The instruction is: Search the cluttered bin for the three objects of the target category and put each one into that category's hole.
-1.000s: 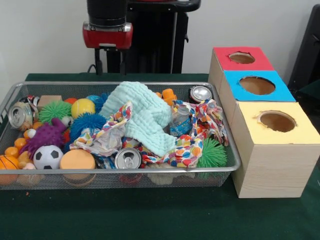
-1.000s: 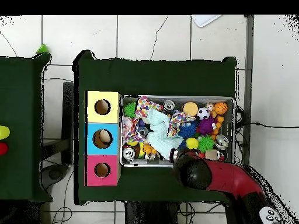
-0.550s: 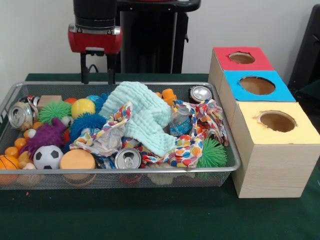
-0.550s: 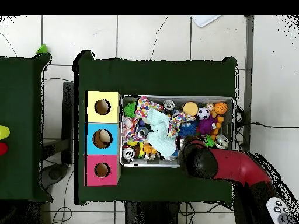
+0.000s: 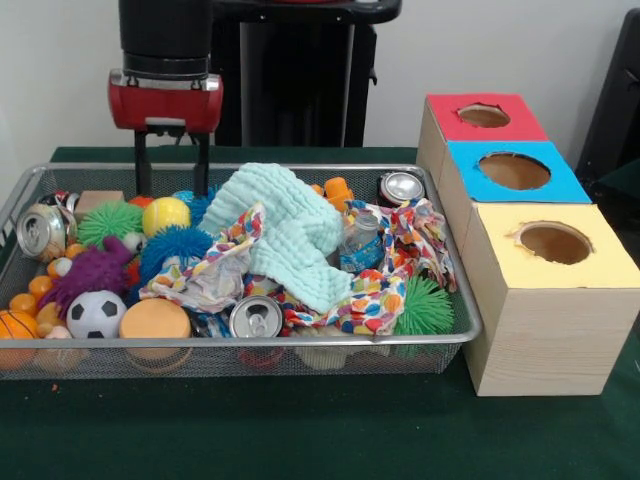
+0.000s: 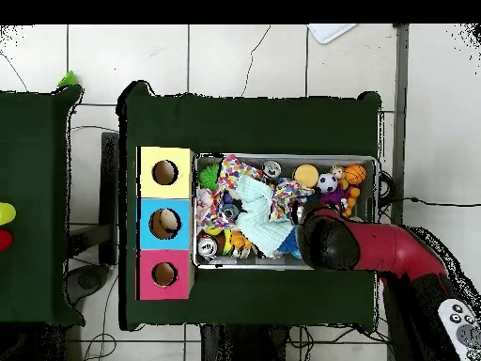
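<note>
Above the bin: your gripper, fingers apart, holding nothing.
Below gripper: yellow ball.
Beside bin: three holed boxes.

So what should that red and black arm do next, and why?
Probably move further in over the bin: the open gripper hangs above the wire mesh bin's far side, over the yellow ball and green spiky ball, touching nothing yet.
</note>
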Action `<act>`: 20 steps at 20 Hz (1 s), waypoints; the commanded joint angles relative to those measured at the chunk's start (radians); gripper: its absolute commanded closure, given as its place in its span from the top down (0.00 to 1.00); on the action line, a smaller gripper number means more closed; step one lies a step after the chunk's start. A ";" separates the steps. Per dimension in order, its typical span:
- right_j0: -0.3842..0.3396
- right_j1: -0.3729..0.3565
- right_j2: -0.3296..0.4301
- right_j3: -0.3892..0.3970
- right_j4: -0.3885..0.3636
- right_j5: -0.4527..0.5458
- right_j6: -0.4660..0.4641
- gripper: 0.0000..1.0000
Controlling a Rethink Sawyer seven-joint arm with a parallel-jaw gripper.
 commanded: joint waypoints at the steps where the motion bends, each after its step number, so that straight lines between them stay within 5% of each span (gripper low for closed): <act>1: -0.058 0.084 0.118 -0.131 -0.083 0.146 -0.243 1.00; 9: -0.151 0.157 0.202 -0.182 -0.147 0.170 -0.340 1.00; 20: -0.206 0.215 0.241 -0.231 -0.283 0.128 -0.357 1.00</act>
